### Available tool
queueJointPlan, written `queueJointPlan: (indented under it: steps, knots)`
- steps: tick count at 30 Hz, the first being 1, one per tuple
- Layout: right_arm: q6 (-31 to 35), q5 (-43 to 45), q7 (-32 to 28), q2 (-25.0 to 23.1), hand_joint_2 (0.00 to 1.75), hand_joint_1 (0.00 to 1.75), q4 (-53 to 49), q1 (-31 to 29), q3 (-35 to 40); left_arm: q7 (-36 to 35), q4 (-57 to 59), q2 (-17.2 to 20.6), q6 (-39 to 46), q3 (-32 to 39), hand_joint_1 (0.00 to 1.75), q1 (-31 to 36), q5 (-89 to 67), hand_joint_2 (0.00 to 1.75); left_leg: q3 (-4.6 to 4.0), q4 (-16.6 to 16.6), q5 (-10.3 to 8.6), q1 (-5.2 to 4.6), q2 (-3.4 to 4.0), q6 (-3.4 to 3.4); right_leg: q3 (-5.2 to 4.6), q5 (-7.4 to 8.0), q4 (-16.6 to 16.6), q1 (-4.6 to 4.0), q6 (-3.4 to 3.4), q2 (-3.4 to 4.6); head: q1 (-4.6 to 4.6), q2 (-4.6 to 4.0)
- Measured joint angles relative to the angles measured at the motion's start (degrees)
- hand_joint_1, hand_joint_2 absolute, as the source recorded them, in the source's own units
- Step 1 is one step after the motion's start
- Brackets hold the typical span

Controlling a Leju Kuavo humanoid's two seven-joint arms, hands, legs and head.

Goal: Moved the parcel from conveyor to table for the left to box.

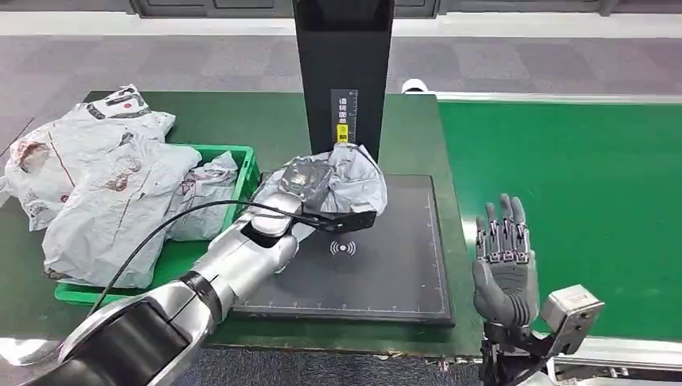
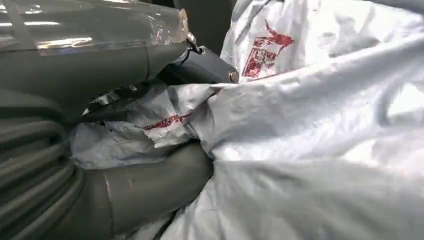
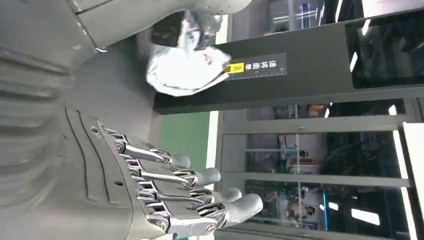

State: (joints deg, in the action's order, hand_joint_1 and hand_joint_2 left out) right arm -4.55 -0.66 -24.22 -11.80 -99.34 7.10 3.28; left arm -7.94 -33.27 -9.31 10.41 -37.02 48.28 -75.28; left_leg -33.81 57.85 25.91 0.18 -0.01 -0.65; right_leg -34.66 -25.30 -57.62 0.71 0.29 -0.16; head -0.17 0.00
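You see the left hand (image 1: 310, 189) gripping the grey parcel (image 1: 346, 181) over the black scanner pad (image 1: 386, 265) on the bench (image 1: 265, 121), just before the black post (image 1: 342, 64). Your right hand (image 1: 503, 257) hovers with fingers spread, holding nothing, above the green conveyor (image 1: 579, 185). More parcels lie in the green bin (image 1: 241, 157).

1. A grey carpeted floor (image 1: 201, 60) with faint stripes runs across the far side of the room.
2. A dark green table top (image 1: 257, 121) sits in front, and beside it lies a brighter green conveyor belt (image 1: 579, 185).
3. A tall black upright post (image 1: 343, 72) stands at the scanner pad's far edge.
4. Glass-panelled partitions (image 3: 320, 165) with dark frames catch bright reflections.
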Motion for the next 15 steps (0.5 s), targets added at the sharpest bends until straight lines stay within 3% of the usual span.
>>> queueJointPlan:
  steps: [12, 14, 15]
  knots:
    - [3.48, -0.52, 0.57, -0.02, 1.75, 0.0, -4.2, 3.89, -0.33, -7.28, -30.18, 6.43, 6.8, 15.26, 1.75, -6.8, -13.74, 1.75, -0.04, -0.01, 0.02, 0.01, 0.08, -0.03, -0.08, -0.04, 0.0, -0.03, -0.04, 0.09, -0.02, 0.0]
    - [3.69, -0.55, 0.59, -0.02, 1.75, 0.0, -4.59, 4.08, -0.33, -9.89, -32.76, 7.54, 7.72, 16.22, 1.75, -7.59, -14.2, 1.75, -0.08, -0.02, 0.02, 0.02, 0.06, -0.03, -0.08, -0.04, -0.01, -0.03, -0.04, 0.08, -0.02, 0.0]
    - [3.74, -0.55, 0.61, -0.02, 1.75, 0.0, -4.94, 4.25, -0.33, -14.48, -34.89, 9.36, 8.45, 16.28, 1.75, -7.95, -14.4, 1.75, -0.08, -0.02, 0.02, 0.05, 0.07, -0.04, -0.09, -0.04, -0.01, -0.06, -0.04, 0.11, 0.0, 0.0]
